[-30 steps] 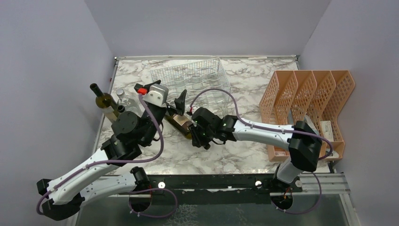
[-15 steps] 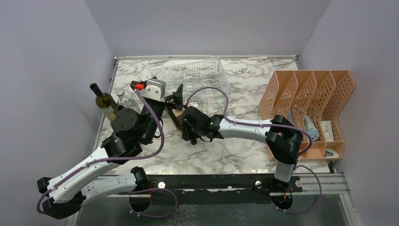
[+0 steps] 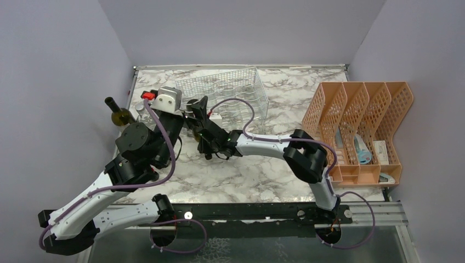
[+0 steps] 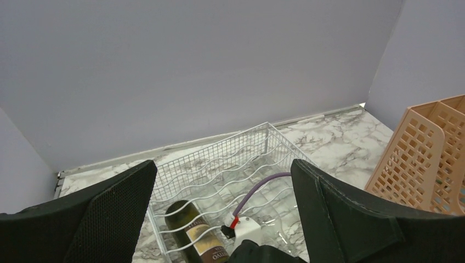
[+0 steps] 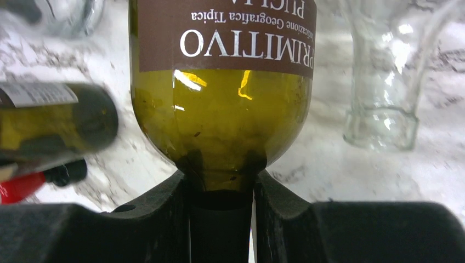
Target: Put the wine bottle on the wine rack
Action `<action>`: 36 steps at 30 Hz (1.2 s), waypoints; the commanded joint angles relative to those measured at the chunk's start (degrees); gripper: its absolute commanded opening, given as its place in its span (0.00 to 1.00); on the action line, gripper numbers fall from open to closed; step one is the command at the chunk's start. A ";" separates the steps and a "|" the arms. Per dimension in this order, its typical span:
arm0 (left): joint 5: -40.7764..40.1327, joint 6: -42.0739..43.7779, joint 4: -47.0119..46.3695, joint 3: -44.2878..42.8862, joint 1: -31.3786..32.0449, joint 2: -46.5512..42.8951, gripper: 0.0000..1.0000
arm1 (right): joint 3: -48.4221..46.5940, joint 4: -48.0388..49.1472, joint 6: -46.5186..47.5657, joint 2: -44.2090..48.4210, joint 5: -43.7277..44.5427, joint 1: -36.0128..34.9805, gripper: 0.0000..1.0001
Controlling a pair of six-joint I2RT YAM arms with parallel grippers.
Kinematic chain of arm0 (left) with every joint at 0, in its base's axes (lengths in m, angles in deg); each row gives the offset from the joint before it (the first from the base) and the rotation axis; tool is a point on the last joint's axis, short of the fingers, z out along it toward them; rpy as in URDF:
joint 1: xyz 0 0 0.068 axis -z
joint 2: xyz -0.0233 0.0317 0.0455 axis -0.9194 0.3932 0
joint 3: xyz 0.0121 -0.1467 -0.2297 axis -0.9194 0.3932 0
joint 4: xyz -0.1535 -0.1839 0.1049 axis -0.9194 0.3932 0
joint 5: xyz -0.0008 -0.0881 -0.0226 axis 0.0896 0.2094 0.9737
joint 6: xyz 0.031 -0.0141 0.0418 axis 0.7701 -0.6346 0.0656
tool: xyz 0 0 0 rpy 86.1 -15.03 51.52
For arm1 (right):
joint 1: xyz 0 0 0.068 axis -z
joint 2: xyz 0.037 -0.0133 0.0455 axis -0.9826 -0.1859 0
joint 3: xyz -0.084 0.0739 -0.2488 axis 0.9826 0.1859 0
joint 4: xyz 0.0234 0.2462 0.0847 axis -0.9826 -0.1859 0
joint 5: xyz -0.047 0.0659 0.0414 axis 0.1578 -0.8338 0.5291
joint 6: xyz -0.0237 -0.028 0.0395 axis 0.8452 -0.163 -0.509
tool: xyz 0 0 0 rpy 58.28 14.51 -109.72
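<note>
My right fingers (image 5: 159,219), pinching the wine bottle (image 5: 219,104) by its neck, have brought it to the wine rack (image 4: 230,156); left fingers (image 4: 109,213) stay spread.

A white marble-veined surface (image 3: 285,181) is seen. A white wire-mesh wine rack (image 3: 241,90) is set at its far middle and an orange perforated divider tray (image 3: 378,104) along its right side. At the left edge a green bottle (image 3: 118,114) is stood upright, with a clear glass bottle (image 3: 140,109) just beside it.

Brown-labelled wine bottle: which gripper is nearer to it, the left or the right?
Right. The right gripper has its jaws shut on the neck of the wine bottle. The left gripper is open and apart from it, not touching.
</note>
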 commanded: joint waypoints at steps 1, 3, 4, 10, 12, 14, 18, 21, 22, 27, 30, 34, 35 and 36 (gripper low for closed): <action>1.75 -2.27 4.14 -2.67 0.07 -0.34 0.99 | -8.89 9.16 -2.45 -2.61 7.25 0.20 0.08; 2.02 -2.51 4.09 -2.90 0.09 -0.61 0.99 | -11.22 8.53 -2.60 -4.72 6.83 0.44 0.13; 2.27 -2.47 3.97 -2.96 0.10 -0.65 0.99 | -12.24 8.55 -2.60 -5.71 6.28 0.60 0.14; 2.57 -2.38 4.28 -3.29 0.10 -0.97 0.99 | -17.41 7.10 -3.50 -10.40 4.62 1.88 0.16; 2.39 -2.53 4.39 -3.18 0.10 -1.06 0.99 | -18.34 7.08 -3.48 -11.26 4.71 2.05 0.18; 2.35 -2.59 4.39 -3.11 0.10 -1.04 0.99 | -19.40 6.56 -3.48 -12.10 4.48 2.37 0.21; 2.19 -2.42 4.67 -3.29 0.10 -0.44 0.99 | -20.61 5.88 -3.40 -13.22 4.02 2.75 0.26; 2.09 -2.13 4.96 -3.60 0.10 -0.06 0.99 | -21.56 5.22 -3.39 -14.15 3.67 3.16 0.29; 2.09 -2.11 5.13 -3.69 0.10 0.07 0.99 | -21.76 5.05 -3.47 -14.39 3.51 3.25 0.30; 2.01 -2.16 5.62 -4.11 0.11 0.43 0.99 | -23.26 4.64 -2.68 -15.58 2.59 3.92 0.36; 1.92 -2.13 5.65 -4.17 0.10 0.59 0.99 | -24.18 4.15 -1.97 -15.98 2.27 4.11 0.45; 2.18 -1.90 5.92 -4.65 0.12 1.06 0.99 | -22.63 5.30 -1.45 -14.98 2.33 4.10 0.56; 2.38 -1.90 6.18 -4.92 0.10 1.29 0.99 | -21.74 6.12 -1.54 -14.42 2.38 4.14 0.60; 2.43 -1.93 6.59 -5.24 0.10 1.49 0.99 | -21.10 6.62 -1.50 -13.88 2.62 4.10 0.62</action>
